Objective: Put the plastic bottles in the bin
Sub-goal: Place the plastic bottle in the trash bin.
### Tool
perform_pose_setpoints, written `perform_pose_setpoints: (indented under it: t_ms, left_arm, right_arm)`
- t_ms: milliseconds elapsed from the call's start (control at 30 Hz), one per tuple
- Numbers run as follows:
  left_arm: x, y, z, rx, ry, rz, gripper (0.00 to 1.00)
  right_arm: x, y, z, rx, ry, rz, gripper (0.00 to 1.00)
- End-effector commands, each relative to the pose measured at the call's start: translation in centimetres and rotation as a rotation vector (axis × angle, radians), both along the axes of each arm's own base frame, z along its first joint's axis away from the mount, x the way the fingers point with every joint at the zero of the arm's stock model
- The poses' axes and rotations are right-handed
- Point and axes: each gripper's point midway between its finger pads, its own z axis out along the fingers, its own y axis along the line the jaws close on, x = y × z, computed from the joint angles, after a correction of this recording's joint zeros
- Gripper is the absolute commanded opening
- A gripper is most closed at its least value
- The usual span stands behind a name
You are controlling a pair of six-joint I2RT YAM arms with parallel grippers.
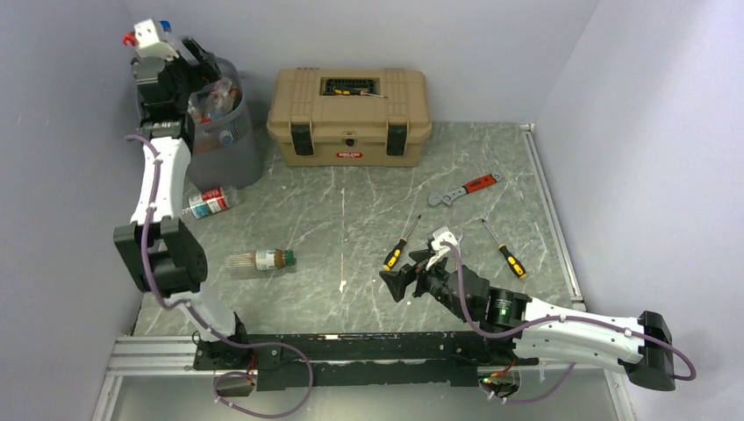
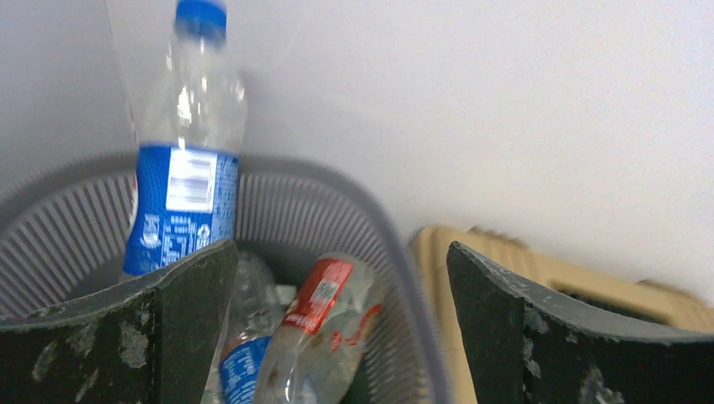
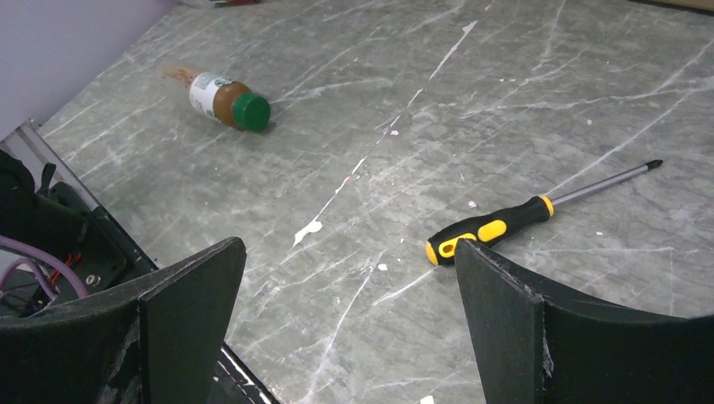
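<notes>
Left hand [image 2: 341, 252], right hand [image 3: 349, 246] gape empty; clear blue-labelled bottle [image 2: 185, 202] upright in grey mesh bin [image 2: 295, 215].

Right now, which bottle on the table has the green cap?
The brown-filled bottle lying mid-table; the red-white labelled bottle lies beside the bin.

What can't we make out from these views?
- Top view: bin contents and bottle count; the left arm covers part of its opening.
- Left wrist: blue-label bottle blurred, base behind a finger; resting or falling unclear.
- Right wrist: green-capped bottle label too small to read.
</notes>
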Motion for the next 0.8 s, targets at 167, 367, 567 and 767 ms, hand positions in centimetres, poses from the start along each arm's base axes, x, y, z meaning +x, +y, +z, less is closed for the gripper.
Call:
perform_pose_setpoints:
  t_ms: [167, 367, 567, 767]
  left_arm:
    - [-16.0, -5.6, 16.7, -0.054, -0.346, -0.048, 1.00]
    - [-23.9, -6.2, 9.0, -0.099, -0.162, -0.008, 0.99]
    - [-28.7, -6.0, -1.7, -0.211, 0.060, 0.099, 0.99]
    - [-30.4, -5.7, -7.3, -0.145, 0.187, 0.133, 1.00]
  right_arm:
    - [0.5, 1.0, 4.5, 0.066, -0.059, 0.003, 1.00]
    - [0.9, 3.8, 6.0, 0.010, -0.086, 0.060, 1.00]
    - [0.3, 9.5, 6.0, -0.121, -0.066, 0.233, 1.00]
    - [-0.1, 15.4, 3.3, -0.245, -0.092, 0.419, 1.00]
